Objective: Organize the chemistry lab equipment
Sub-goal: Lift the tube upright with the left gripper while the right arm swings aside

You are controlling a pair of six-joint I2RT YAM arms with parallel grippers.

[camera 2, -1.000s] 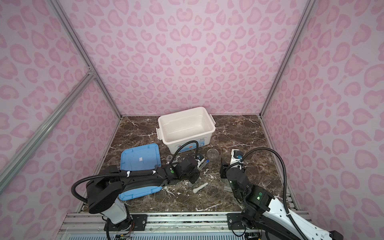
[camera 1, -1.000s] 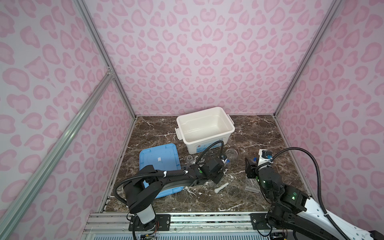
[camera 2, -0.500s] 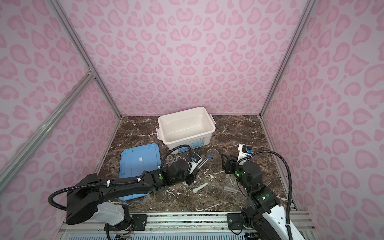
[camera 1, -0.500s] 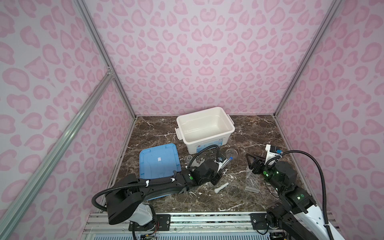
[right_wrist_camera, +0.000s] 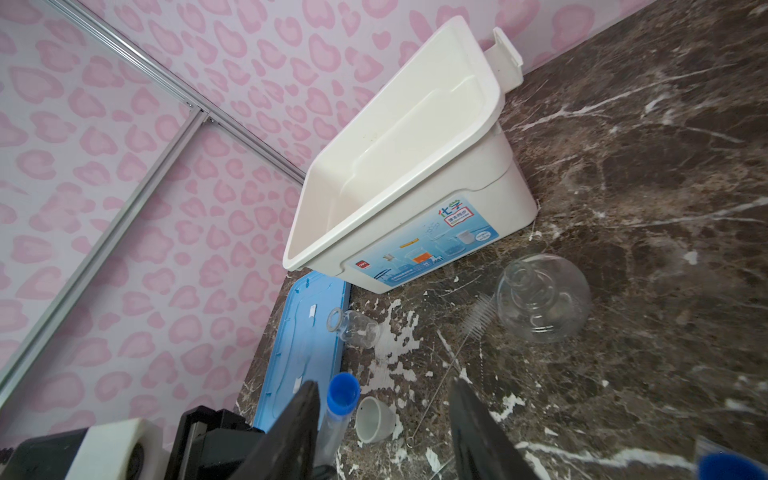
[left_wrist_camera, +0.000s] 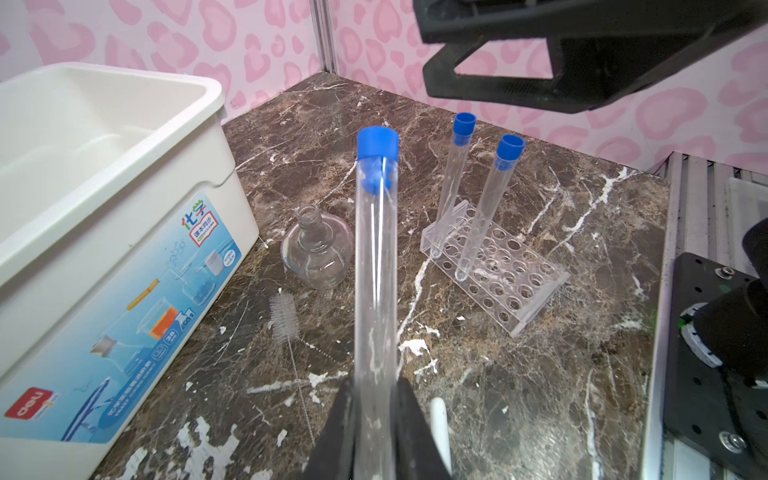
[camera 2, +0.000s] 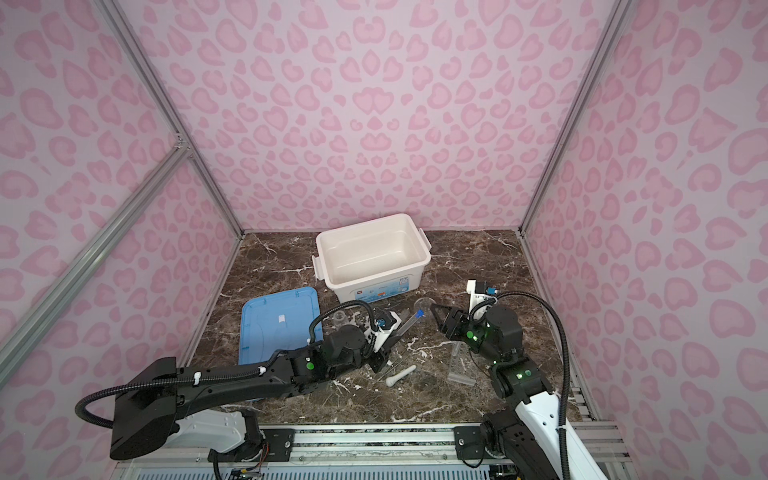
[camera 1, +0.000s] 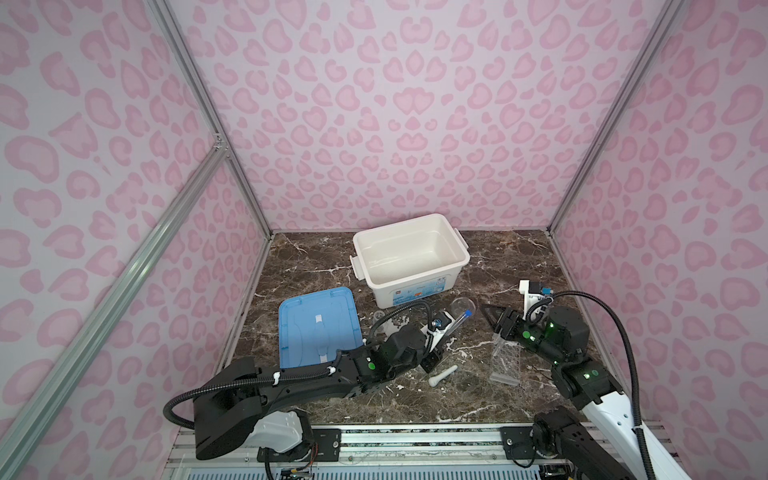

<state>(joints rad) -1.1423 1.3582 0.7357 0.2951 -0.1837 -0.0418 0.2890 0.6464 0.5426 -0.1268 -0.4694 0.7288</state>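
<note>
On a marble surface [camera 1: 505, 266] ringed by pink leopard-print walls [camera 1: 415, 124], the left tool [left_wrist_camera: 376, 390] pinched a blue-capped test tube [left_wrist_camera: 374, 270] aloft near the clear tube rack [left_wrist_camera: 511, 286], where the spread right tool [right_wrist_camera: 383, 386], hovering close, risked a knock toppling two racked tubes [left_wrist_camera: 486, 210].

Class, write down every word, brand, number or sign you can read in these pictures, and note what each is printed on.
"deli": red logo on the label stuck to the white bin.
"化学": large characters at the label's other end.
Remaining small print on that label: too small and blurred to read.
Nothing else shows readable text.
</note>
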